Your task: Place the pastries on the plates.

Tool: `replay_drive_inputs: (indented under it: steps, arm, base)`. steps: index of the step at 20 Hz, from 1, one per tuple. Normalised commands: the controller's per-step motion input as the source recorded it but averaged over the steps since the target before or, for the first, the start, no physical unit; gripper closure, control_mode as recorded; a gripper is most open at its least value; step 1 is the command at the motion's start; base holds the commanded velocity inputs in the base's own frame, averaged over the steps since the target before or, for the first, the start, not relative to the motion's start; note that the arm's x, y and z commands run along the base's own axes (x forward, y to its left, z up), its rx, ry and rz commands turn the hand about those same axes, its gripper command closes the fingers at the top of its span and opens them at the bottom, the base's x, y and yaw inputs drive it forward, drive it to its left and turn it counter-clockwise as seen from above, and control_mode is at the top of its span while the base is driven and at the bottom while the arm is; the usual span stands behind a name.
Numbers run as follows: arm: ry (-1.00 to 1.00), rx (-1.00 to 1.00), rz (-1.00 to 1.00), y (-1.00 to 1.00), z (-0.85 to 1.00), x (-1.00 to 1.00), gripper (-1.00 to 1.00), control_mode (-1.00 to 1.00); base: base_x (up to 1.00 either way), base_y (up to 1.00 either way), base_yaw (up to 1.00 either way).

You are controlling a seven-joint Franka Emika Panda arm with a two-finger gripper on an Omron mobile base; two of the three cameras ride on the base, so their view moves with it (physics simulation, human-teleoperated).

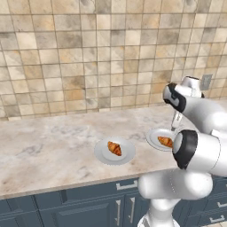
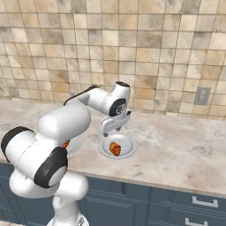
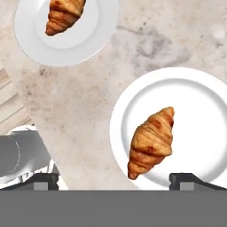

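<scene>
Two pale round plates lie on the marble counter, each with a golden-brown pastry resting on it. The left plate (image 1: 101, 153) holds one croissant (image 1: 114, 148). The right plate (image 1: 153, 137) (image 2: 128, 148) (image 3: 199, 102) holds the other croissant (image 1: 165, 141) (image 2: 115, 148) (image 3: 152, 142). My gripper (image 1: 175, 127) (image 2: 108, 132) (image 3: 117, 179) hovers just above this right plate, open, with nothing between its fingers. In the hand view the far plate (image 3: 95, 26) and its croissant (image 3: 62, 15) sit at the top left. My arm partly hides that plate (image 2: 75, 145) in the right base view.
A tan tiled wall runs behind the counter, with a grey outlet (image 1: 206, 81) (image 2: 202, 95) on it. Blue-grey cabinet drawers (image 1: 88, 206) sit below the counter's front edge. Bare marble counter (image 2: 185, 145) stretches to either side of the plates.
</scene>
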Motion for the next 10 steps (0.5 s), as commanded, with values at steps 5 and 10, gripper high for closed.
replay_drive_inputs:
  steps: [5, 10]
  arm:
    - [0.00, 0.00, -0.20, 0.22, 0.41, -0.17, -1.00, -1.00]
    - [0.01, 0.00, -0.26, 0.38, 0.22, -0.20, -1.00, -1.00]
  base:
    - [0.00, 0.00, 0.00]
    - [0.00, 0.00, 0.00]
